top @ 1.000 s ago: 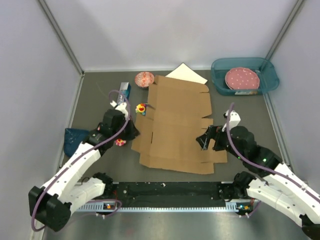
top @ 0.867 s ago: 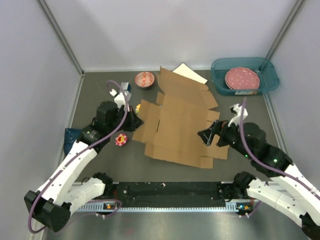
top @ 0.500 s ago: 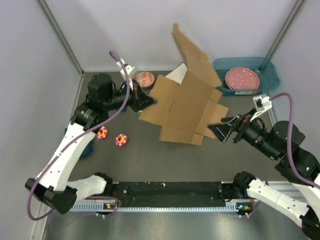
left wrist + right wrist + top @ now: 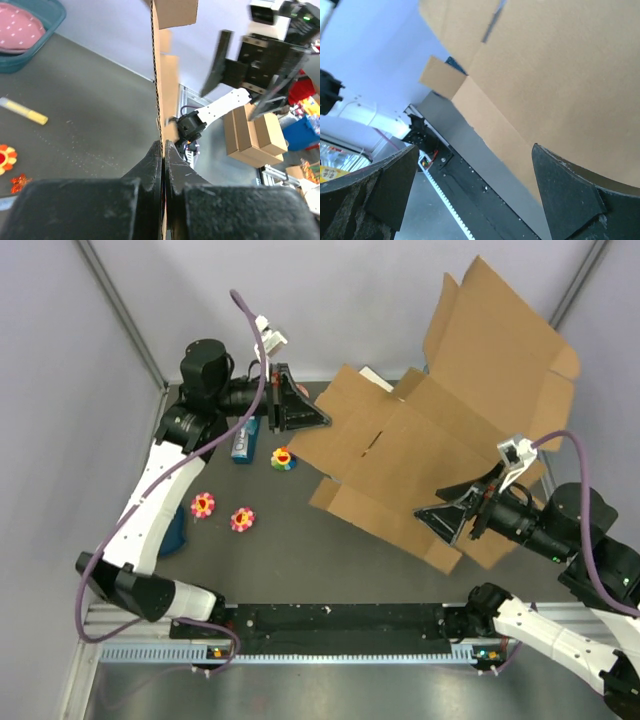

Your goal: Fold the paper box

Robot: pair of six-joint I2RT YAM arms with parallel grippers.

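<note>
Paper box (image 4: 440,440) hangs tilted, left tool (image 4: 322,421) clenched on its edge, right tool (image 4: 435,522) released.

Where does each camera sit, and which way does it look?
Top: above and behind the robot, looking down on the table; left arm and right arm show.
Left wrist: on the left arm, looking along the shut left claw at the box edge it pinches; right claw beyond.
Right wrist: on the right arm, looking past the open right claw at the box.
Shared: all three show the box.
</note>
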